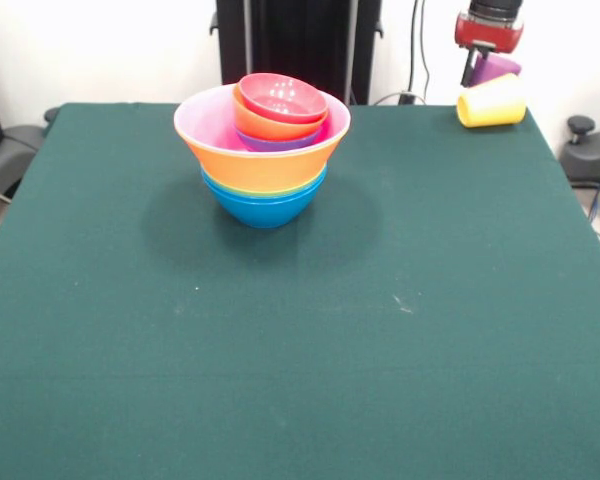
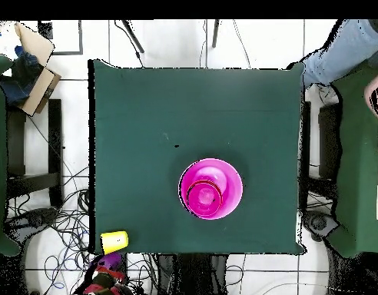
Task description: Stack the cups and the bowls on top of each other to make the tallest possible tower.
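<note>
The tower (image 1: 263, 140) stands at the far middle of the green table (image 1: 280, 330). Its blue bowls (image 1: 265, 205) form the base, with a wide orange bowl (image 1: 265, 165) and a pink one (image 1: 202, 118) above, and small purple, orange-red and crimson bowls (image 1: 282, 97) on top. From overhead the tower (image 2: 211, 188) shows mostly pink. A yellow cup (image 1: 491, 102) (image 2: 114, 241) lies on its side at the table's far right corner. Just behind it, past the table edge, the gripper (image 1: 485, 62) (image 2: 106, 269) is shut on the tilted purple cup (image 1: 492, 69) (image 2: 107, 263).
A person's leg (image 2: 338, 46) and hand (image 2: 374, 96) show past one table corner in the overhead view. Cables (image 2: 61, 223) and a box (image 2: 34, 77) lie on the floor beside the table. A black stand (image 1: 298, 40) rises behind the tower.
</note>
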`<control>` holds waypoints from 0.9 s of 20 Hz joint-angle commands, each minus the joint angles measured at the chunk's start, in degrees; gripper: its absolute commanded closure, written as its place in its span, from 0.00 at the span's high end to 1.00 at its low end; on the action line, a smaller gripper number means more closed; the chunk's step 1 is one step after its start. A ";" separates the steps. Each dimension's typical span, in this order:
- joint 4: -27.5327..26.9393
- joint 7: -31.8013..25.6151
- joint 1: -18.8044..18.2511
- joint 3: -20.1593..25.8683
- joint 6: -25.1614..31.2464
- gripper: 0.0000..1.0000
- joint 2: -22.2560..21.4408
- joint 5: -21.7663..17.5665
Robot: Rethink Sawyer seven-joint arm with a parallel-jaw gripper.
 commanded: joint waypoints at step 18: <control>-7.17 3.91 -1.37 2.02 13.68 0.00 -6.67 1.72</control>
